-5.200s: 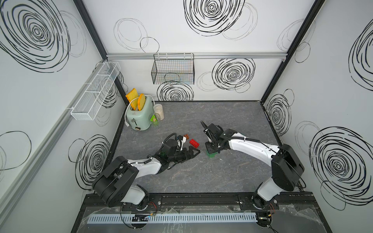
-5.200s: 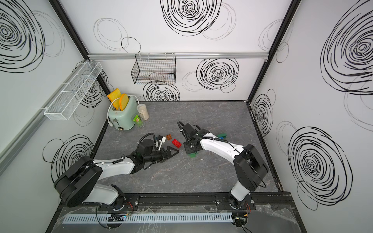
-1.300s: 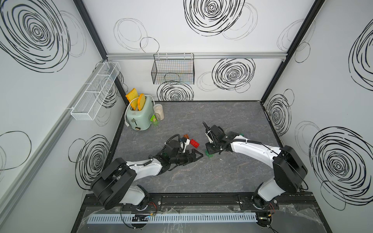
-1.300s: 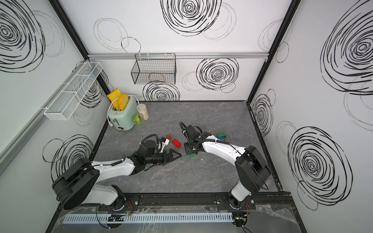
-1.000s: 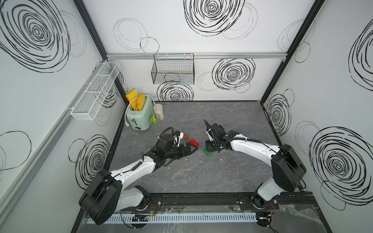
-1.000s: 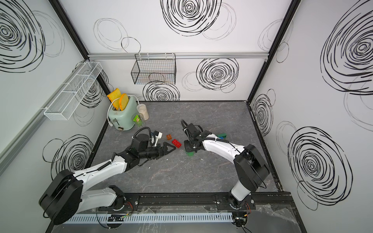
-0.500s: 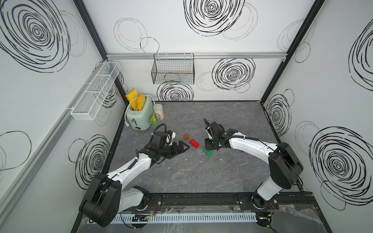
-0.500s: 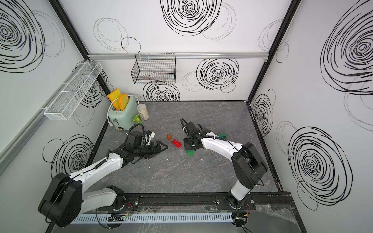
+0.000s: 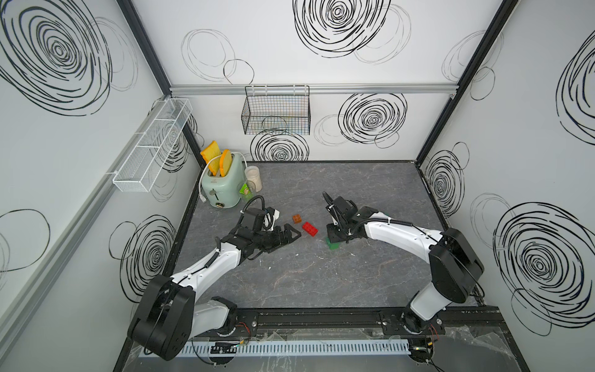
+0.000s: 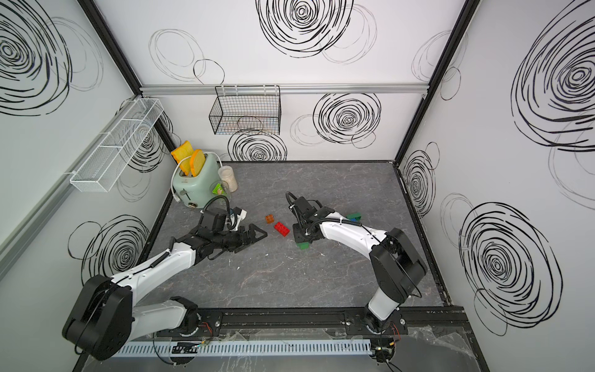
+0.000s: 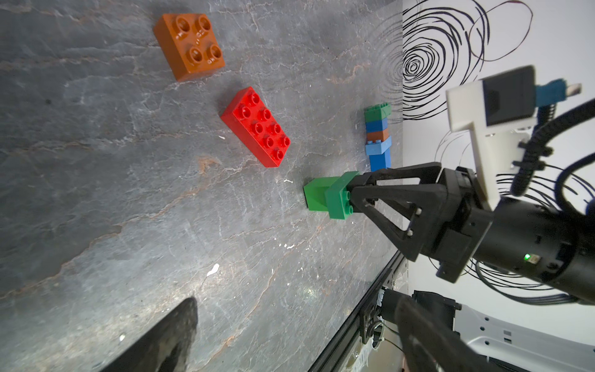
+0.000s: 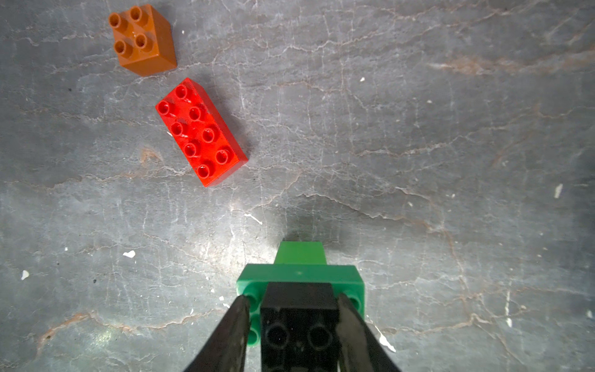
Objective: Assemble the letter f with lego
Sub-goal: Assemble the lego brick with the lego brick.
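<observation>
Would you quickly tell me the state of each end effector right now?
Left end effector: open, holding nothing.
Right end effector: flanking the black brick atop the green brick; whether it grips cannot be told.

Orange square brick [image 12: 143, 40] and red oblong brick [image 12: 201, 132] lie studs-up, apart — nearby, a black brick [image 12: 299, 309] tops a green stack [image 12: 299, 277].

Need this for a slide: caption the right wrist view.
The right tool straddles a black brick on green bricks; red oblong brick and orange square brick loose on the grey table.
</observation>
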`<state>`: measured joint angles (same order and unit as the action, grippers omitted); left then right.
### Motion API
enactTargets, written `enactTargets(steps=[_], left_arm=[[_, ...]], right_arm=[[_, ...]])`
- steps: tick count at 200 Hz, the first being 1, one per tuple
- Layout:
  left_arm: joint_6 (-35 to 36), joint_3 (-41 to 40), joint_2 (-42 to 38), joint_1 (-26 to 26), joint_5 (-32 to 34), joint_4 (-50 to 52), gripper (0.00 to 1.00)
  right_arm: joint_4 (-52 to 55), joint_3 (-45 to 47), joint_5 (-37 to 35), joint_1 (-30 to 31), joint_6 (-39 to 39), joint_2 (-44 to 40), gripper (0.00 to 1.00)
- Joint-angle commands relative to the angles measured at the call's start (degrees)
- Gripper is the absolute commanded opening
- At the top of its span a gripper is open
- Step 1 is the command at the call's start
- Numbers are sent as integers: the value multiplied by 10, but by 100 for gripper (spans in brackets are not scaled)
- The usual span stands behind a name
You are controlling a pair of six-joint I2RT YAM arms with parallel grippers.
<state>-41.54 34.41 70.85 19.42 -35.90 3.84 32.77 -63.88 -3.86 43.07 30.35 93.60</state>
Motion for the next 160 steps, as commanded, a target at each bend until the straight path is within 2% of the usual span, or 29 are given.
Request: enactTargets(steps=[1, 94, 125, 160], left_arm=[[9, 10, 4, -4, -7, -8, 98], [11, 11, -1, -11, -8, -3, 98], [14, 21, -10, -25, -10, 13, 98], [19, 17, -18, -72, -18, 23, 98]], right_arm=[[25, -11, -7, 5, 4, -6, 49], [19, -54, -21, 21, -21, 9, 61], [4, -118, 4, 25, -59, 71, 69], [-34, -192, 41, 27, -94, 162, 80]])
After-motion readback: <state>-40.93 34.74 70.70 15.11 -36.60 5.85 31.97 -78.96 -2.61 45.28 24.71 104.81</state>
